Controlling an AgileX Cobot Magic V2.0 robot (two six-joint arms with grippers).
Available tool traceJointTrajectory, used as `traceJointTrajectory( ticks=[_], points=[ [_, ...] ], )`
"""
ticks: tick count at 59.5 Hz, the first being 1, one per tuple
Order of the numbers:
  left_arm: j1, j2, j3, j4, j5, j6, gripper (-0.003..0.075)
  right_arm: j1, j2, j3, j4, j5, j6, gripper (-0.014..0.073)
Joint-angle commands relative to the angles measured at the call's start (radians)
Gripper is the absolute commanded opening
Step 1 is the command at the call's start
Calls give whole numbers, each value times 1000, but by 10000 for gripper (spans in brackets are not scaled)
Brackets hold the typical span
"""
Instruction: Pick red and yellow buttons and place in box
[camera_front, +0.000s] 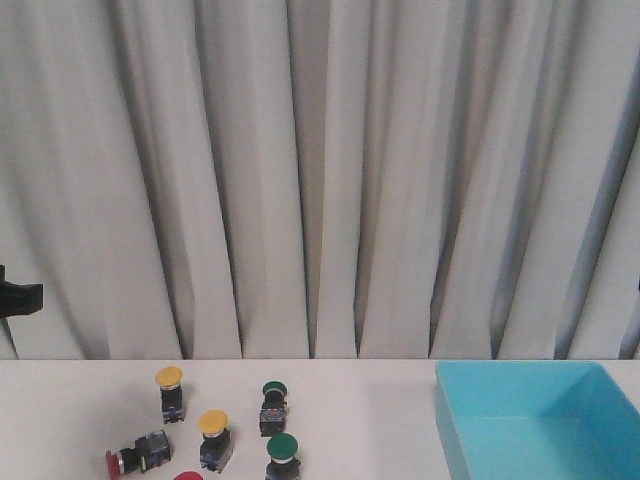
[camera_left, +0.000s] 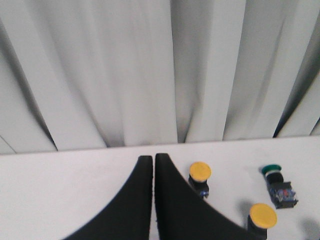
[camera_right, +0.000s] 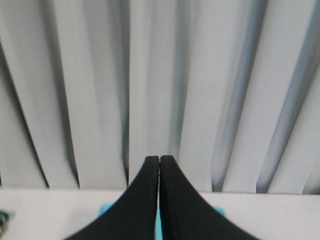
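Note:
Two yellow-capped buttons stand upright on the white table: one (camera_front: 169, 378) at the back, one (camera_front: 213, 424) nearer. A red-capped button (camera_front: 115, 463) lies on its side at the left, and another red cap (camera_front: 187, 476) peeks in at the bottom edge. The light blue box (camera_front: 540, 415) sits at the right. In the left wrist view my left gripper (camera_left: 153, 158) is shut and empty, with the two yellow buttons (camera_left: 200, 172) (camera_left: 263, 215) beside it. My right gripper (camera_right: 159, 158) is shut and empty with the box (camera_right: 104, 210) ahead of it. Part of my left gripper shows in the front view.
One green-capped button stands and one lies on its side by the yellow ones; one (camera_left: 272, 169) shows in the left wrist view. A grey pleated curtain (camera_front: 320, 180) hangs behind the table. Part of my left gripper juts in at the left edge.

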Motion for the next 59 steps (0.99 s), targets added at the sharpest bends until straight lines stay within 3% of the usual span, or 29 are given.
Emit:
traceJointTrajectory(
  ticks=[1, 6, 11, 19, 26, 33, 42, 59],
  points=[
    [-8, -12, -40, -5, -86, -13, 22, 42, 0, -37, -54, -34, -56, 49],
    [-8, -10, -45, -5, -116, -4, 78, 67, 10, -37, -73, -29, -60, 138],
    [-8, -5, -70, -5, -100, -4, 175, 69, 12, -37, -68, -20, -54, 289],
    [-25, 19, -143, -5, -26, -4, 436, 69, 22, -37, -67, 8, -47, 564],
    [-65, 56, -211, -6, 105, -4, 618, 69, 22, -37, -62, 25, -42, 696],
    [-134, 101, -257, -18, 196, -1, 673, 69, 22, -37, -30, 51, -27, 710],
    [-239, 201, -346, -35, 332, 99, 645, 69, 22, -37, -15, 114, -27, 679],
    [-312, 467, -445, -63, 557, 45, 604, 69, 22, -37, -14, 142, -27, 605]
  ],
)
